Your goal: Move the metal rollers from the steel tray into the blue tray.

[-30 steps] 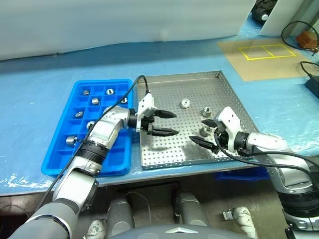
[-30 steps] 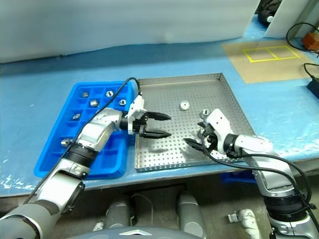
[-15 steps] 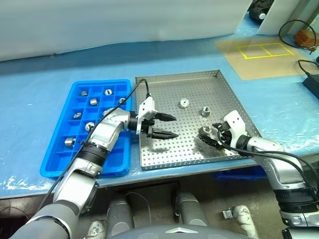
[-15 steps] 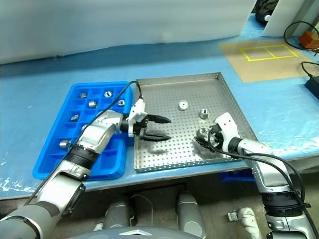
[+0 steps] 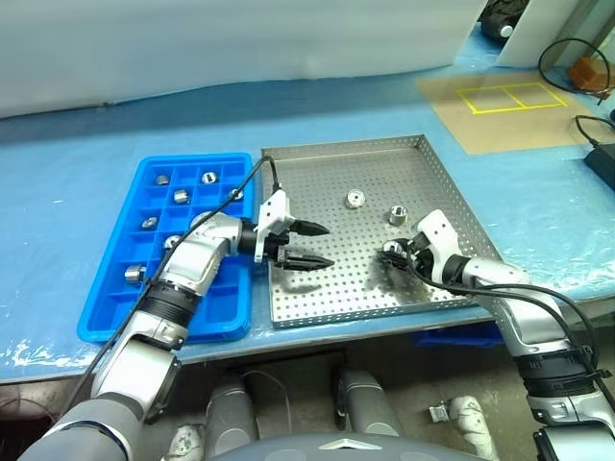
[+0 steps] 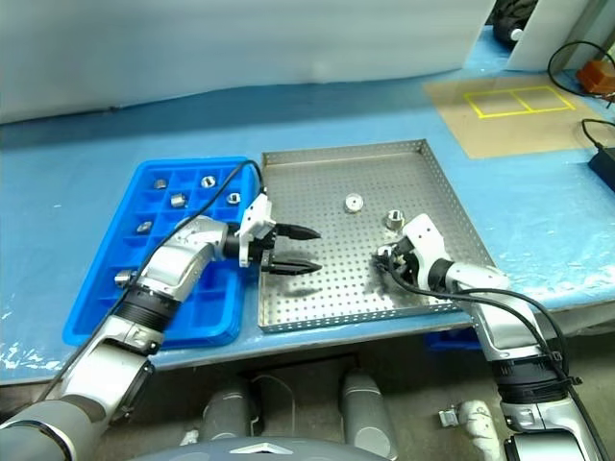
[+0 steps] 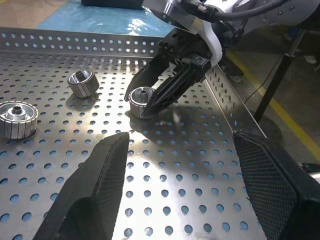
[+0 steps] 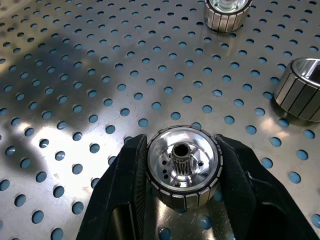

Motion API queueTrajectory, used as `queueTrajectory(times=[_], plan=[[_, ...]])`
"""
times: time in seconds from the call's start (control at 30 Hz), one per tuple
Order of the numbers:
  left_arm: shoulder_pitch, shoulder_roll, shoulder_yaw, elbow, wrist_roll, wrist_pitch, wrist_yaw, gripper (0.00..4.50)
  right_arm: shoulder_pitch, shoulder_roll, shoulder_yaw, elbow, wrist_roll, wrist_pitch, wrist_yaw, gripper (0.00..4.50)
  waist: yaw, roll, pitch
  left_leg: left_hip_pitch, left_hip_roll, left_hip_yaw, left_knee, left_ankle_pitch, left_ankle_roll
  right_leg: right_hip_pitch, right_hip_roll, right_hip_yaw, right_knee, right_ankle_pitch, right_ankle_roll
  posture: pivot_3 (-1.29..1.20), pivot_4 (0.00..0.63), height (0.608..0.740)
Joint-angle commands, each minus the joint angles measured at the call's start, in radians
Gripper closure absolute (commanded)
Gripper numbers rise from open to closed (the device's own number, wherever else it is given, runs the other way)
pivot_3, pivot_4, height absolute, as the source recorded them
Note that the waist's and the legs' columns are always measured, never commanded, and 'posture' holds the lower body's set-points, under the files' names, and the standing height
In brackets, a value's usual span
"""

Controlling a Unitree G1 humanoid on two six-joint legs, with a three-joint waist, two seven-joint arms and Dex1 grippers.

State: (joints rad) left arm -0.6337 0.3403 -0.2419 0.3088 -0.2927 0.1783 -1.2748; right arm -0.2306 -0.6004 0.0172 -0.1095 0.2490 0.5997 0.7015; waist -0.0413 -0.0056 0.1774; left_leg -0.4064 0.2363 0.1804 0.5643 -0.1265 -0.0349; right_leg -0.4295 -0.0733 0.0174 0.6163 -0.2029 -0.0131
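Right gripper (image 8: pixel 182 172) clamps a roller (image 8: pixel 183 172) on the steel tray (image 5: pixel 317 298), ready to lift it; left gripper (image 5: pixel 309 245) hovers open, empty.

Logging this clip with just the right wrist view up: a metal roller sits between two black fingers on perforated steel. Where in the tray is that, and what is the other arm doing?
Observer: The right pincer is closed on that metal roller a little right of the steel tray's middle.
Operator: How many rollers remain loose?
Observer: Two more rollers lie farther back in the tray.
Operator: And the left arm?
Observer: The left pincer hovers open and empty over the steel tray's left part.
Operator: Anything delivered yet?
Observer: Yes, the blue tray, left of the steel one, holds several delivered rollers.
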Motion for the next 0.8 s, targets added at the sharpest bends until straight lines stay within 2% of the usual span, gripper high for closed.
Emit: queueTrajectory(times=[0.03,0.27,0.5,0.8], plan=[[-0.002,0.008,0.02,-0.024,-0.004,-0.019,0.0,0.99,-0.018,0.002,0.006,-0.001,-0.012,-0.029,0.001,2.86,0.0,0.0,0.0,0.0,0.0,0.0,0.0,0.0,0.0,0.0,0.0,0.0,0.0,0.0,0.0,-0.46,0.15,0.74],[-0.009,0.053,0.059,-0.036,-0.011,-0.011,0.014,0.99,-0.087,0.023,0.029,-0.019,-0.021,-0.019,-0.008,2.86,-0.002,0.0,0.0,0.0,0.0,0.0,0.0,0.0,0.0,0.0,0.0,0.0,0.0,0.0,0.0,-0.43,0.15,0.74],[0.107,0.245,0.168,-0.219,-0.058,0.066,0.021,0.99,-0.254,0.076,0.125,-0.067,0.046,0.001,0.132,2.86,0.0,0.001,0.0,0.0,0.002,0.001,-0.004,0.001,-0.002,-0.004,0.001,0.0,0.001,0.0,0.0,-0.28,0.15,0.74],[0.326,0.377,0.373,-0.45,-0.099,0.173,0.192,0.99,-0.51,0.278,0.303,0.268,-0.033,-0.203,0.278,2.86,0.067,0.001,0.001,0.0,0.002,0.001,-0.007,0.002,-0.004,-0.005,0.0,-0.003,0.002,0.0,0.0,0.0,0.15,0.74]])
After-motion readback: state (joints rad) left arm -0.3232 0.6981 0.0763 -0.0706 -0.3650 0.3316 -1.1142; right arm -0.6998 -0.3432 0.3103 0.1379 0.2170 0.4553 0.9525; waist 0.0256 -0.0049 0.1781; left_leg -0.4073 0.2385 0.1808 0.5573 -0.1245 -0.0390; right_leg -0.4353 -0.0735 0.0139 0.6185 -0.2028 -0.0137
